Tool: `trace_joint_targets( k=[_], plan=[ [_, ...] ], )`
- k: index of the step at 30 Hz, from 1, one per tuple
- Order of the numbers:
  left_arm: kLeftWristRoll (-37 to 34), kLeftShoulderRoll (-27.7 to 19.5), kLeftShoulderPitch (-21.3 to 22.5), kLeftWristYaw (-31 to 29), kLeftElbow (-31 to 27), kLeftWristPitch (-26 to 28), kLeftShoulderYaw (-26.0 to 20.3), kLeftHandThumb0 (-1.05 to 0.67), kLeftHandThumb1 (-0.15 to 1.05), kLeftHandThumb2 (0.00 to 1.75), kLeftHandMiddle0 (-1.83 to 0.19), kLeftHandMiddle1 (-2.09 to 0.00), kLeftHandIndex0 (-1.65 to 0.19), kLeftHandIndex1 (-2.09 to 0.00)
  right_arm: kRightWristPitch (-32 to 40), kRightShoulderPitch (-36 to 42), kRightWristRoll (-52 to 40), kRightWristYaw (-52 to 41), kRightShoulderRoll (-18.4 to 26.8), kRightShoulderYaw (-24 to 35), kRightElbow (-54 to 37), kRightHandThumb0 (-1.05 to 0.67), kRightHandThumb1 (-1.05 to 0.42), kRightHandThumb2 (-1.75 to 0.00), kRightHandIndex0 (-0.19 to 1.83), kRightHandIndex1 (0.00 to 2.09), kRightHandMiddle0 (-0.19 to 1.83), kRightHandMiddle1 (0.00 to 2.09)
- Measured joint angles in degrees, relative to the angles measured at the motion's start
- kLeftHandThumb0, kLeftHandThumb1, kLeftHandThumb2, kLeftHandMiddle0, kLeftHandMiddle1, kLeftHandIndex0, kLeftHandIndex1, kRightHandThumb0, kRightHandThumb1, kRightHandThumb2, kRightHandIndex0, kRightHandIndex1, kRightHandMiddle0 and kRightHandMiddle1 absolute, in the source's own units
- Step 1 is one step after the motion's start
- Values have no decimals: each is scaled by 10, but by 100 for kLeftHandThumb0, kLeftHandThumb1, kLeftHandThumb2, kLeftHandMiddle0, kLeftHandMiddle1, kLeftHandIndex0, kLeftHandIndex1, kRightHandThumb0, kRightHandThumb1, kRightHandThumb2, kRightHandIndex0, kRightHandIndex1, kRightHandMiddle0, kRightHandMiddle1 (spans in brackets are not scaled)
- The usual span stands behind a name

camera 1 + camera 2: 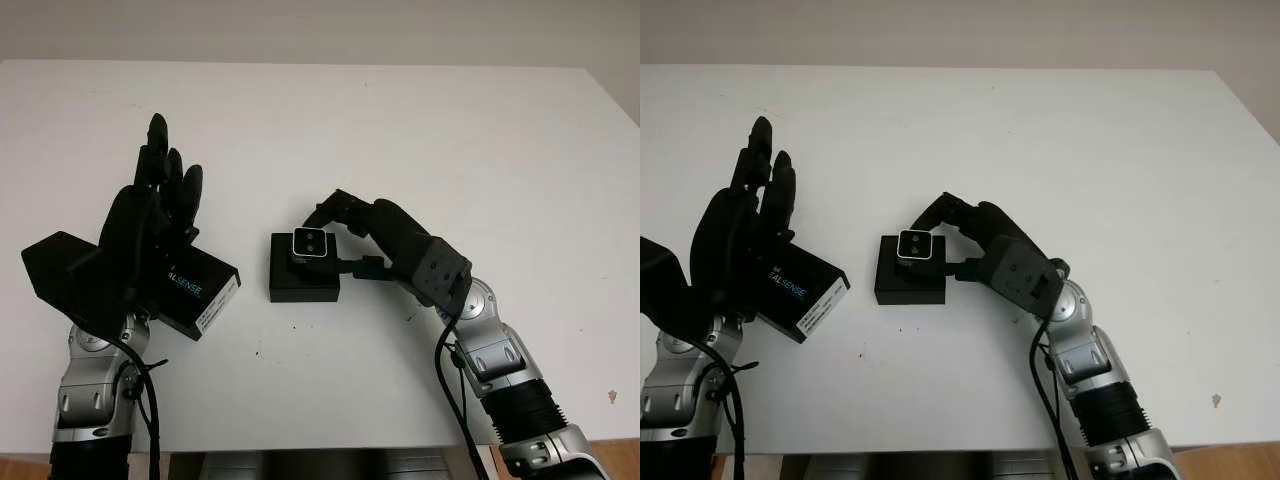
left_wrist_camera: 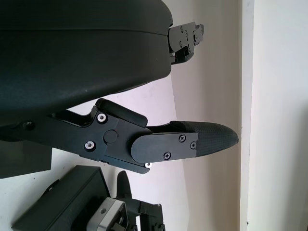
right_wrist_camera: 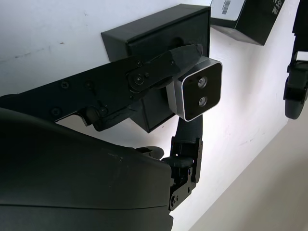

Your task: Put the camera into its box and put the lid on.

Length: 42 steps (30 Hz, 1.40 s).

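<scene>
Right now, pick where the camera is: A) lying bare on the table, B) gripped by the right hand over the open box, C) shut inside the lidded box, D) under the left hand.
B: the right hand pinches the camera just above the open box.

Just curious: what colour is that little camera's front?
The camera has a black front with a silver rim, clearest in the right wrist view.

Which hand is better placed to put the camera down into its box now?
The right hand: its fingers already grip the camera directly above the box. The left hand is open above the lid, off to the side, so it probably suits the lid step afterwards.
</scene>
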<state>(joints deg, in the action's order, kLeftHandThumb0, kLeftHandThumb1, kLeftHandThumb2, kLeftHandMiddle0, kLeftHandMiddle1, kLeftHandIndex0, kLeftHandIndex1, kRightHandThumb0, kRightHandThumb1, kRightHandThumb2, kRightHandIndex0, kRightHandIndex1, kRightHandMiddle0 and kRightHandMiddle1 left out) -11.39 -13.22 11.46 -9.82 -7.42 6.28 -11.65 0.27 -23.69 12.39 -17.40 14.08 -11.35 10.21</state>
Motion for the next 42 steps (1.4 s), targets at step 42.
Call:
trace_joint_targets(
  k=[42],
  plan=[
    [0,0,-1,1,-6,4,1,-77,105,45,19,0,19,0,-17,1,17,5,1,-12,17,-45,-98,-6,31,5,36,165]
  ],
)
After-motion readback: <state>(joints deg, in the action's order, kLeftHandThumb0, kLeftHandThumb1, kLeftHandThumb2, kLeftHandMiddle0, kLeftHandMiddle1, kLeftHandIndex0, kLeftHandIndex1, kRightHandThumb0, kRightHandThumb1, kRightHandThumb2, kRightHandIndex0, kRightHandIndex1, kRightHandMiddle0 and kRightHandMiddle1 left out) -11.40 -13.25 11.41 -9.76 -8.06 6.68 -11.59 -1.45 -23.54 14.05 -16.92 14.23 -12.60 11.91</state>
